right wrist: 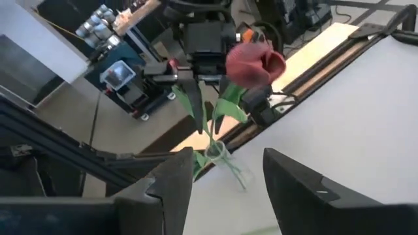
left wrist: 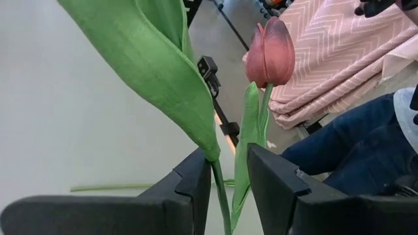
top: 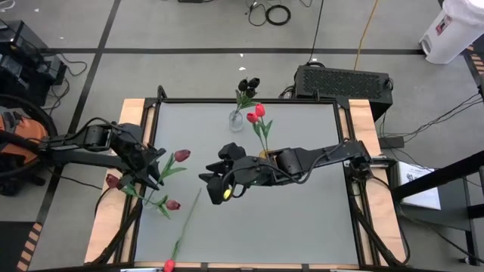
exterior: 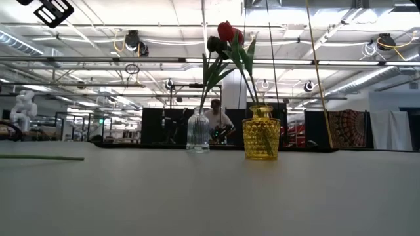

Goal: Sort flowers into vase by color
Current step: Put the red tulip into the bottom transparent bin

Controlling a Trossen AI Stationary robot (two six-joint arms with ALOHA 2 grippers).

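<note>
**A:** What's on the surface (top: 302,219) right now?

**B:** Two vases stand near the far edge, close together. A clear vase (top: 237,119) holds dark, nearly black tulips (top: 249,85). A yellow vase (exterior: 261,134) holds bright red tulips (top: 255,114). Each colour has its own vase, which fits the sorting.

**A:** And the arms?

**B:** The left hand (top: 144,180) is at the left edge of the surface. Its fingers (left wrist: 196,179) are partly open around thin green stems, without gripping the maroon tulips (top: 181,156); their heads fan out around it. They stand in another clear vase below.

**A:** The right one?

**B:** The right hand (top: 214,183) hovers over the middle, pointing toward the left hand. Its fingers (right wrist: 173,176) stand apart with nothing between them. It looks placed to take a stem across, though that's my reading.

**A:** Anything loose?

**B:** One red tulip (top: 169,265) lies at the near edge, its long stem angled toward the middle.
</note>
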